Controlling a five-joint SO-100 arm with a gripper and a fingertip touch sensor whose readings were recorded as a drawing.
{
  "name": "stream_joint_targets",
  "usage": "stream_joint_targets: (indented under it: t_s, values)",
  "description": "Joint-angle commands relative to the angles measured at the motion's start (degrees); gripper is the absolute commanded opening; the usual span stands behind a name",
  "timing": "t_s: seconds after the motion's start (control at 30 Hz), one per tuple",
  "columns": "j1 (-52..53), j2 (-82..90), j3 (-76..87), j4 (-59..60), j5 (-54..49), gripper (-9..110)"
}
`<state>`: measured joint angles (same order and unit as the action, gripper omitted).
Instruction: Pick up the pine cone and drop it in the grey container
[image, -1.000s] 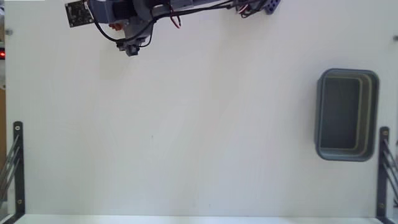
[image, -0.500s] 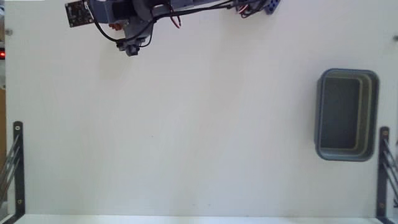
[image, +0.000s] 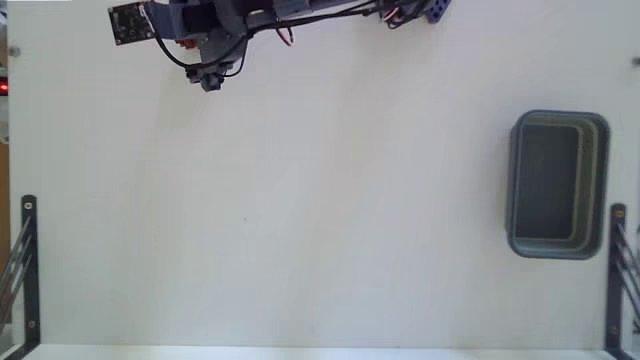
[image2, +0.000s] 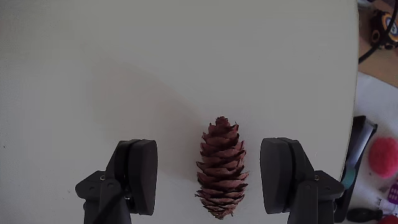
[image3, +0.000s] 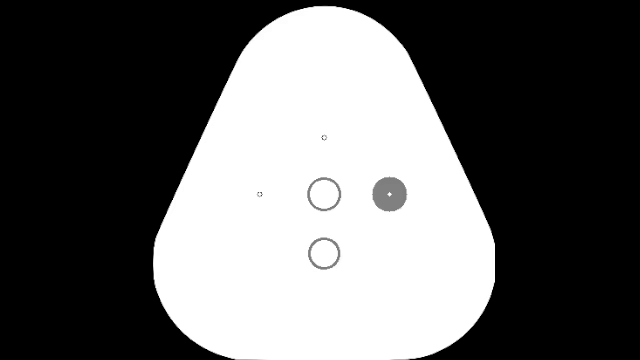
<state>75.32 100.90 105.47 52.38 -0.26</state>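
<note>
Pine cone (image2: 221, 168) lies on the white table (image2: 186, 68) between the gripper's (image2: 211, 177) 2 wide-spread fingers (image2: 142, 174), untouched, while the grey container (image: 557, 184) sits well apart.

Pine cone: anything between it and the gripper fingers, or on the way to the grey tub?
Nothing visible. In the wrist view the pine cone lies between the open gripper's fingers with bare table either side. In the fixed view the white table up to the grey container is bare.
</note>
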Motion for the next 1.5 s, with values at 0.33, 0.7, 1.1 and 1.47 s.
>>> stream_joint_targets:
  t_s: [0.33, 0.7, 1.1, 1.47]
  values:
    - [1.23, 0.91, 5.62, -7.26, 0.26, 110]
    - [1.23, -0.17, 9.80, -12.52, 0.26, 110]
    - [1.23, -0.32, 10.24, -13.11, 0.26, 110]
    - [1.23, -0.32, 10.24, -13.11, 0.26, 109]
